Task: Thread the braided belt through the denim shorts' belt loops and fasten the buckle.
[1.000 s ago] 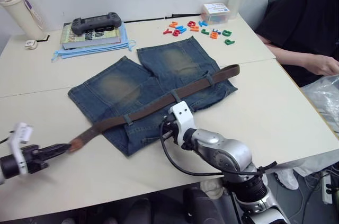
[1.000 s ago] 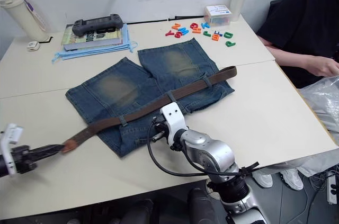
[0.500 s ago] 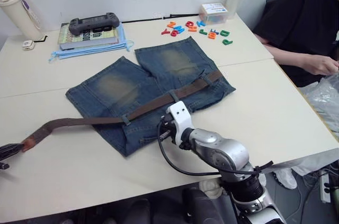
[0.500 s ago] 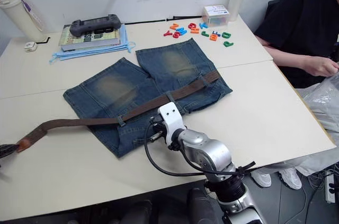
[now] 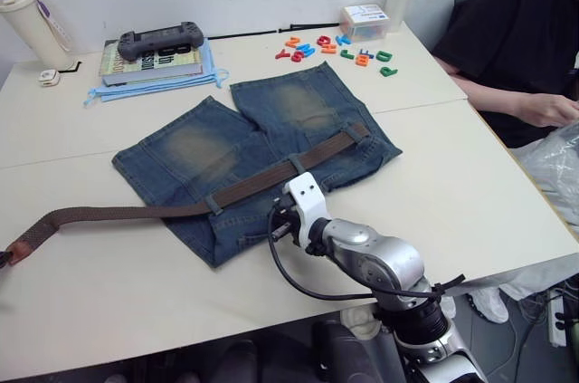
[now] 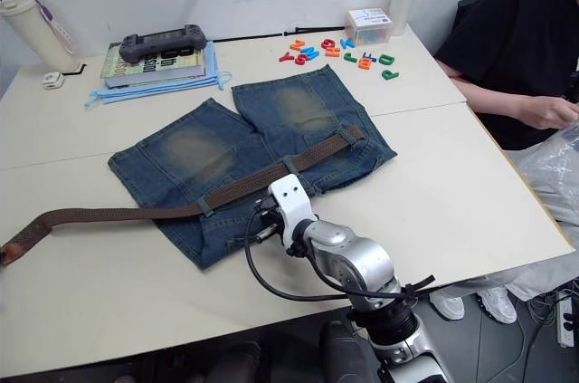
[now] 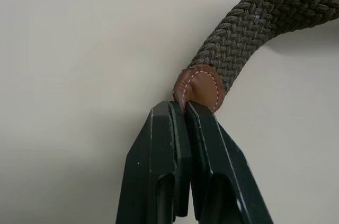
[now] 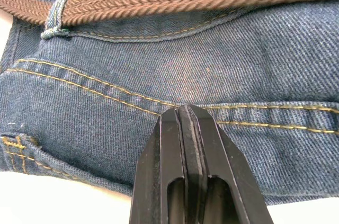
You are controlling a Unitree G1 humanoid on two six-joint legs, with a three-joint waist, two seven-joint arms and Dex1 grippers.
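With the left end effector (image 7: pixel 183 112) pinching only the belt (image 5: pixel 262 186) tip and the right end effector (image 8: pixel 185 115) closed empty on the shorts (image 5: pixel 244 143), a harder pull could slip the tip free.

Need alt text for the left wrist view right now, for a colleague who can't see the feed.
The left hand, its two black fingers closed, pinches the tan leather tip of the braided belt. The dark brown woven strap curves away from the tip above a plain pale table.
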